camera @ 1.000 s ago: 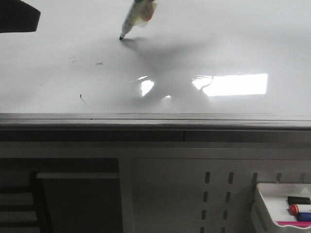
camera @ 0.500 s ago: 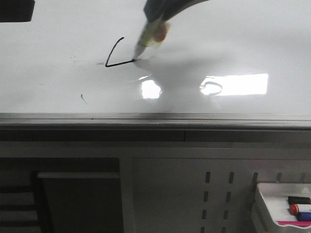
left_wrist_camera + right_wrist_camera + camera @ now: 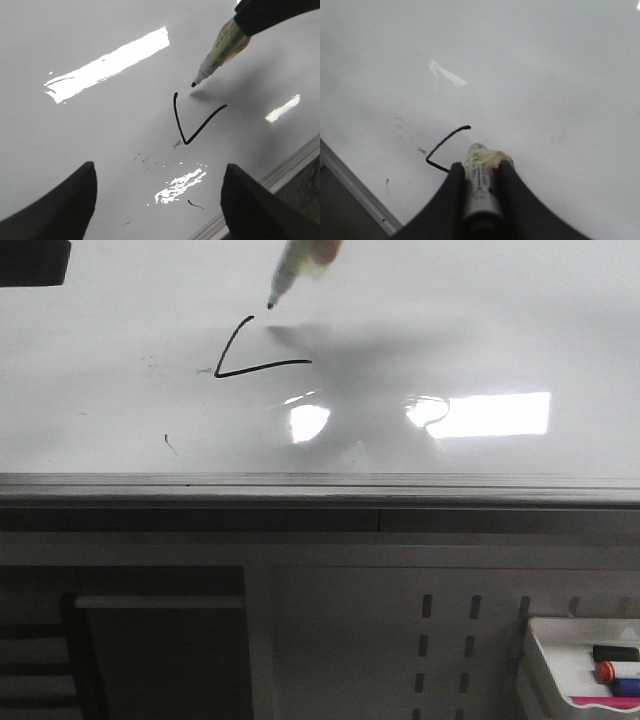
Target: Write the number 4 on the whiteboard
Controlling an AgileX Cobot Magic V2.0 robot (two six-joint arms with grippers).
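The right gripper point(image 3: 481, 185) has its jaws clamped on one marker point(image 3: 290, 270), tip apparently lifted just off the whiteboard point(image 3: 520, 320), likely repositioning for the last stroke. The number 4 point(image 3: 250, 350) is half drawn near the board's middle: two joined strokes. The left gripper point(image 3: 157, 200) hovers nearby, jaws wide and empty.

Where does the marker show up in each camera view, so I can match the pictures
Front view: marker at top centre, tip just above the unfinished number 4.
Left wrist view: upper right, tip above the strokes.
Right wrist view: bottom centre, clamped in the right gripper.
Shared landmark: the black strokes.
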